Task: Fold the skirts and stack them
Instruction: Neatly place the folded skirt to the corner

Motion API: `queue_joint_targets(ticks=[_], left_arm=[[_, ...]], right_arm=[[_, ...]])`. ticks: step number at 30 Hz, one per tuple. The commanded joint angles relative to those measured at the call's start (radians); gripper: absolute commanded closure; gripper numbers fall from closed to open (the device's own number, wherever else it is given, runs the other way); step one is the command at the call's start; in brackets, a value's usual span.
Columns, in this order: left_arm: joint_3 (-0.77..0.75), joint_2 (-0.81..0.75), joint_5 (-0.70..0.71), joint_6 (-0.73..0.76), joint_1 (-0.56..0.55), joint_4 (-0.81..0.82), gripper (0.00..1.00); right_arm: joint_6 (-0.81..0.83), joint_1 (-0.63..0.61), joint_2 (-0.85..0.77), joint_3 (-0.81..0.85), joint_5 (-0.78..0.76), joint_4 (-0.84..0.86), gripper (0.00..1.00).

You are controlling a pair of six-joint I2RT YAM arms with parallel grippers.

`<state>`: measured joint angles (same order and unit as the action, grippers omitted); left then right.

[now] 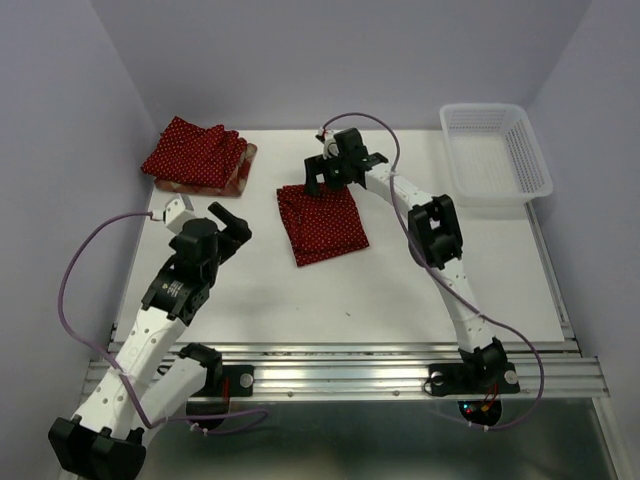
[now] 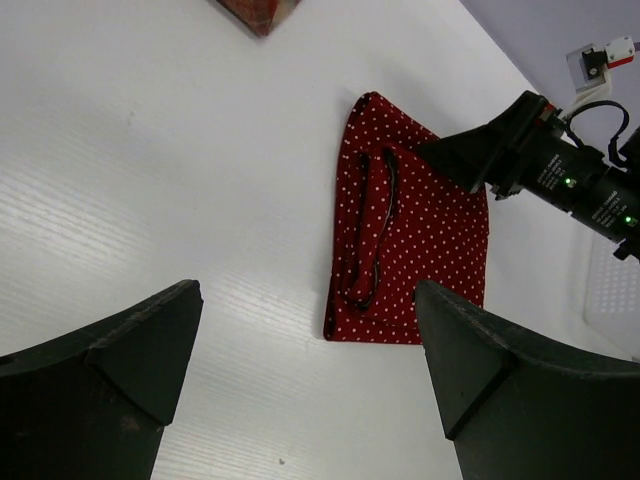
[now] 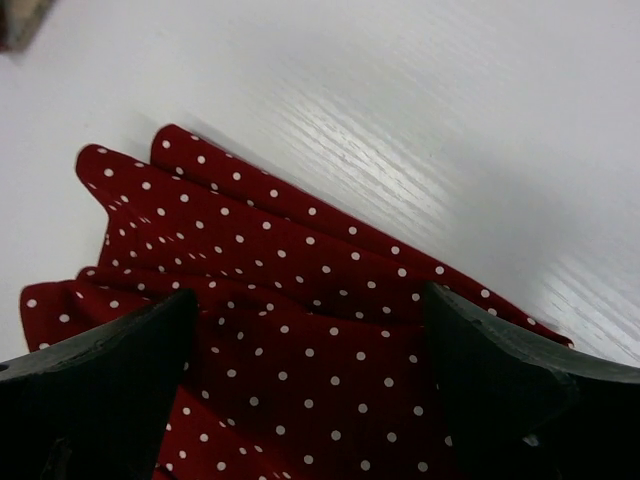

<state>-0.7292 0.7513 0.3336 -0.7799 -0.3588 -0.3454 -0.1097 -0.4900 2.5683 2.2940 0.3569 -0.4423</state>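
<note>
So the right gripper [image 3: 310, 330] has its fingers spread wide right over the far edge of the folded dotted skirt [image 1: 322, 225] mid-table, nothing pinched. The left gripper [image 1: 232, 222] is wide open too, empty, just left of it. The other dotted skirt [image 1: 192, 148] sits on the plaid skirt [image 1: 243, 172] back left, and the basket [image 1: 497, 150] is back right.

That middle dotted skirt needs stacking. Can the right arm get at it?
Probably yes: the right gripper is open over the far edge of the dotted skirt; nothing lies on it; the left gripper stands apart.
</note>
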Motion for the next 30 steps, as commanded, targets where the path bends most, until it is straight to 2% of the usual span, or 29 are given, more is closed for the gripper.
queue_joint_targets(ticks=[1,4,8,12,15,18,19,20,23,30], left_arm=[[-0.030,0.017,0.018,-0.009,-0.002,0.020,0.01],[-0.033,0.046,-0.018,-0.004,-0.002,0.022,0.01],[-0.033,0.066,-0.051,-0.001,-0.002,0.025,0.01],[-0.036,0.072,-0.076,0.002,-0.002,0.020,0.01],[-0.026,0.074,-0.108,0.002,-0.002,0.011,0.01],[-0.007,0.086,-0.133,-0.004,-0.003,0.002,0.01],[-0.003,0.094,-0.154,-0.005,-0.002,0.002,0.01],[0.007,0.097,-0.166,-0.012,-0.003,0.003,0.01],[0.042,0.108,-0.206,-0.025,-0.003,0.011,0.01],[0.170,0.106,-0.327,-0.085,-0.008,0.036,0.01]], right_arm=[[-0.025,-0.007,-0.013,0.010,0.063,0.047,0.00],[-0.073,-0.007,-0.060,-0.086,0.041,0.051,0.00],[-0.157,-0.007,-0.173,-0.339,-0.006,0.086,0.00],[-0.270,-0.007,-0.310,-0.517,-0.073,0.116,0.00],[-0.366,-0.007,-0.460,-0.808,-0.075,0.247,0.00],[-0.459,-0.007,-0.618,-0.973,-0.067,0.310,0.00],[-0.485,-0.007,-0.657,-1.093,-0.047,0.367,0.00],[-0.539,-0.007,-0.737,-1.158,-0.033,0.408,0.00],[-0.605,-0.028,-0.841,-1.364,0.060,0.568,0.00],[-0.636,-0.122,-1.048,-1.543,0.084,0.585,0.00]])
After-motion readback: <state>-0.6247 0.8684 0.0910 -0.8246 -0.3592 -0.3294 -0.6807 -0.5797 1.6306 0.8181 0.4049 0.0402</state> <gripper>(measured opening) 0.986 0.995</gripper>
